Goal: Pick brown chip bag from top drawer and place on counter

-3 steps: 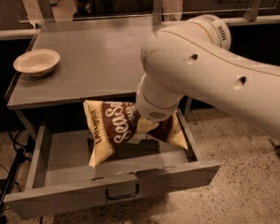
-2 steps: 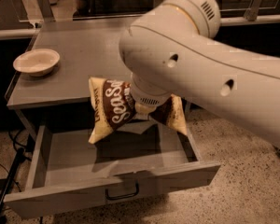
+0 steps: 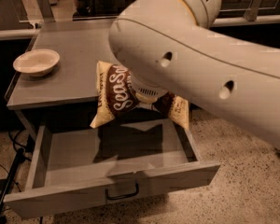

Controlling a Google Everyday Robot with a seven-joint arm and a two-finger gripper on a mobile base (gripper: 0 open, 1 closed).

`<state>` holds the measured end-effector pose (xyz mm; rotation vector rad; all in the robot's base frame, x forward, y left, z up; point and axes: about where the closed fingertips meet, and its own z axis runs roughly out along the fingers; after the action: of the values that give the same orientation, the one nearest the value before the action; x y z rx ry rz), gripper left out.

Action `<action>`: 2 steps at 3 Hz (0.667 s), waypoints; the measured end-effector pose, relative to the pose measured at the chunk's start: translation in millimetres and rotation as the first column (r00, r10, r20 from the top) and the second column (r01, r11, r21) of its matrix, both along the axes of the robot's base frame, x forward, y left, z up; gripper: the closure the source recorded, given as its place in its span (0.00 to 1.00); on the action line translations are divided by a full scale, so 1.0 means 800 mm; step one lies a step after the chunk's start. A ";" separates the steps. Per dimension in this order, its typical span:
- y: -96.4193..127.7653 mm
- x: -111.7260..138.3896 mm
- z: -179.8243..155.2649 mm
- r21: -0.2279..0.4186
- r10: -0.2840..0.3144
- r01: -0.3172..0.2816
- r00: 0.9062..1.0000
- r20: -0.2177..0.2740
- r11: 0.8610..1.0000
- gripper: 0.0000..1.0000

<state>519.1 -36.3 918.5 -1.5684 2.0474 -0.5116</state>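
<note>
The brown chip bag [image 3: 115, 96], dark brown with tan ends and white "Sea Salt" script, hangs in the air above the open top drawer [image 3: 130, 178], level with the counter's front edge. My gripper [image 3: 148, 101] sits at the bag's middle, mostly hidden under my large white arm [image 3: 200, 64], and is shut on the bag. The drawer is pulled out and its grey floor is bare; its dark bar handle [image 3: 122, 193] faces the front. The grey counter [image 3: 79, 50] lies just behind the bag.
A shallow tan bowl [image 3: 36, 61] stands on the counter's left side. A black cable and a stand [image 3: 7, 183] run down at the drawer's left. Speckled floor [image 3: 242, 190] lies to the right. More tables stand behind the counter.
My gripper has lifted the chip bag up out of the drawer to about counter height. The arm has swung nearer the camera and covers more of the view.
</note>
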 end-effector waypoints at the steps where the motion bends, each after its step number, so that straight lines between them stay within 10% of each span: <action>1: 0.007 0.026 0.022 0.019 0.030 -0.030 0.999 0.011 0.999 1.00; 2: 0.016 0.055 0.061 0.033 0.055 -0.057 0.997 0.051 0.998 1.00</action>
<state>563.1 -23.2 967.3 -1.5729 1.9593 -0.4869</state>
